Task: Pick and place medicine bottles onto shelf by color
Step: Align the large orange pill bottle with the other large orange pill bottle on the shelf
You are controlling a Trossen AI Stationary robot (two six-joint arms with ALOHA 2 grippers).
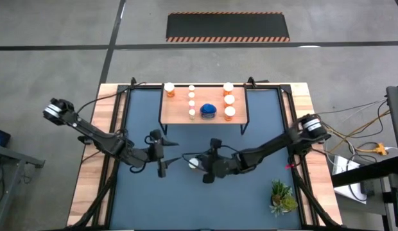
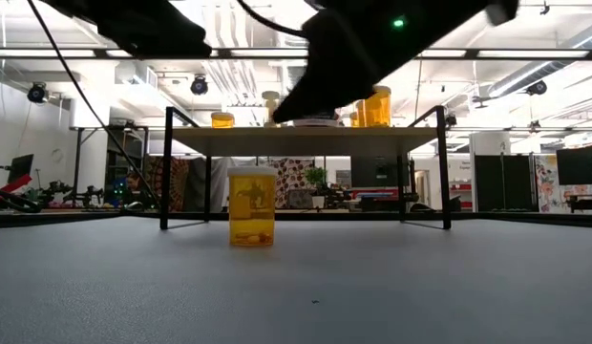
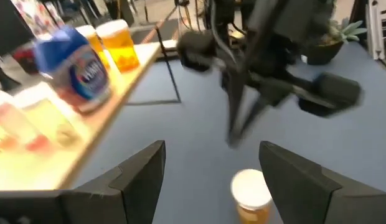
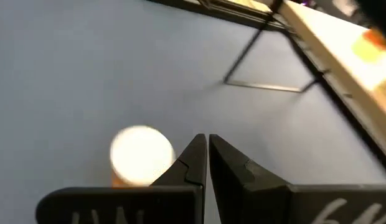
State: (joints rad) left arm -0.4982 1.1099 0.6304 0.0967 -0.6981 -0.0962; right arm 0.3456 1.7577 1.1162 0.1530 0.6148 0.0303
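- An orange bottle (image 2: 251,206) with a white cap is standing upright on the mat in front of the shelf (image 1: 204,113), just beside my closed right fingers.
- The shelf, a light wooden board on thin black legs, is sitting at the far side of the table.
- A blue bottle (image 1: 208,111) is standing near its middle front.
- Orange bottles (image 1: 229,99) are lining its right end.
- One orange bottle (image 1: 169,89) is standing at its left end.
- Small pale bottles (image 1: 192,101) are lining up between them.
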